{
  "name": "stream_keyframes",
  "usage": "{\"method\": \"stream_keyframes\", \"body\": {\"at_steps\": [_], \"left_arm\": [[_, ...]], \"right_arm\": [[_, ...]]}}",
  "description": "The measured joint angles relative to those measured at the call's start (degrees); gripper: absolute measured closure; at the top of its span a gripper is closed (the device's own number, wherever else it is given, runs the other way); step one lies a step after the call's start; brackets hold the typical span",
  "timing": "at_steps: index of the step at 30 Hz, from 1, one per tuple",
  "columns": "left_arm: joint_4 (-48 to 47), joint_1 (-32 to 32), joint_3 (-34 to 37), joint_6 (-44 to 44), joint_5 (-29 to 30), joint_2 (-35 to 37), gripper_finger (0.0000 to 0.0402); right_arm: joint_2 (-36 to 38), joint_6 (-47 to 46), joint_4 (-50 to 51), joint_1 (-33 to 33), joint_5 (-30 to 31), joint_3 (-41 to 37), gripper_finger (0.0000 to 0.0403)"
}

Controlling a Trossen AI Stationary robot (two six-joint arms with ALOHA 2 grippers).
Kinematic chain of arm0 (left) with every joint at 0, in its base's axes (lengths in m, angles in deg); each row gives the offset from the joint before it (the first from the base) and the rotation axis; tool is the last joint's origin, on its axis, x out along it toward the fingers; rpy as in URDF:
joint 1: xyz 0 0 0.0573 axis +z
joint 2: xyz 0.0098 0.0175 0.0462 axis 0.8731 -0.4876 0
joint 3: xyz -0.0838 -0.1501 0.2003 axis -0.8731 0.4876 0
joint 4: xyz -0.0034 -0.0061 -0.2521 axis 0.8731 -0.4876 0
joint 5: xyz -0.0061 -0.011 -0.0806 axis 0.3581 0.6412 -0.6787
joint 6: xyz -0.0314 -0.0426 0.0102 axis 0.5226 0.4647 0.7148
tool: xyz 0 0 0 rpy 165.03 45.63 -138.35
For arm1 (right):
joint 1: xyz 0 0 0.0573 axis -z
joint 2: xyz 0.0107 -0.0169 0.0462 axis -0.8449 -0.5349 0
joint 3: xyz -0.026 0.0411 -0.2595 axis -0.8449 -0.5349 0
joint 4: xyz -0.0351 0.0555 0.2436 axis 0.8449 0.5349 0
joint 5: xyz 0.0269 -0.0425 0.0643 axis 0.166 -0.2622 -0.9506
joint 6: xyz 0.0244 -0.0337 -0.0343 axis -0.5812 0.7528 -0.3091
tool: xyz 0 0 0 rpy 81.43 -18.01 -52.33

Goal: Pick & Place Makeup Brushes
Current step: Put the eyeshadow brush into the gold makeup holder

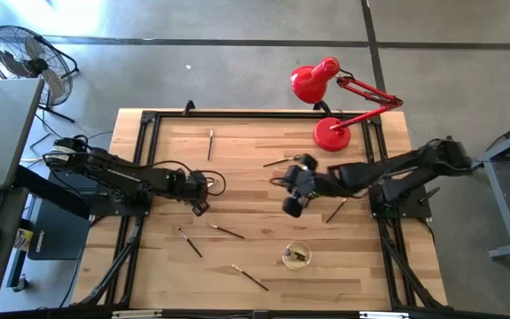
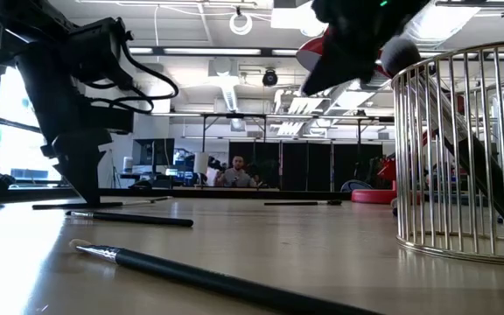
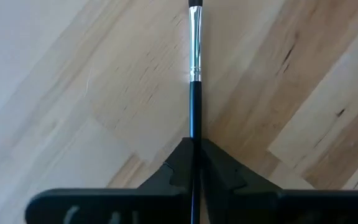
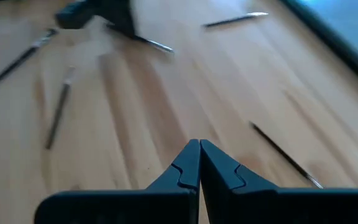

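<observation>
The left gripper is low at the left-centre of the light wooden table, its dark fingers pinching a thin black-handled makeup brush with a silvery ferrule that lies on the boards. The right gripper hangs above the table's middle, right of the left one, fingers pressed together on nothing. Other thin makeup brushes lie scattered across the table, near and far. A round gold-coloured wire holder at the near right holds some. A red desk lamp stands at the far right.
</observation>
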Motion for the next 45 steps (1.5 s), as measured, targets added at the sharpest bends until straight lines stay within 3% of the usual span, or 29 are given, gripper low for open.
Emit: {"method": "stream_keyframes", "body": {"at_steps": [6, 12, 17, 23, 35, 41, 45], "left_arm": [[1.0, 0.0, 0.0, -2.4, 0.4, -0.1, 0.0396], [2.7, 0.0, 0.1, -2.4, 2.2, 0.0, 0.0401], [2.7, 0.0, 0.1, -2.4, 2.4, 0.1, 0.0401], [4.2, 0.0, 0.1, -2.4, 3.4, 0.1, 0.0401], [7.6, 0.0, 0.1, -3.7, 4.1, 0.1, 0.0401], [5.9, 0.0, 0.1, -3.9, 3.4, 0.1, 0.0401], [5.9, 0.0, 0.1, -4.0, 3.4, 0.1, 0.0401]], "right_arm": [[-9.9, 6.3, -17.3, 6.0, -13.2, 0.7, 0.04], [-19.5, 10.5, -16.8, 7.6, -16.8, 9.4, 0.0399], [-26.1, 12.7, -16.2, 7.5, -16.2, 14.6, 0.0398], [-29.8, 1.9, -16.3, 8.0, -15.6, 16.6, 0.0385], [-29.9, 0.0, -18.0, 8.1, -13.2, 16.6, 0.031], [-29.9, 0.4, -18.2, 8.0, -13.3, 16.6, 0.0297], [-29.9, 5.7, -20.6, 8.0, -12.5, 16.6, 0.0297]]}}
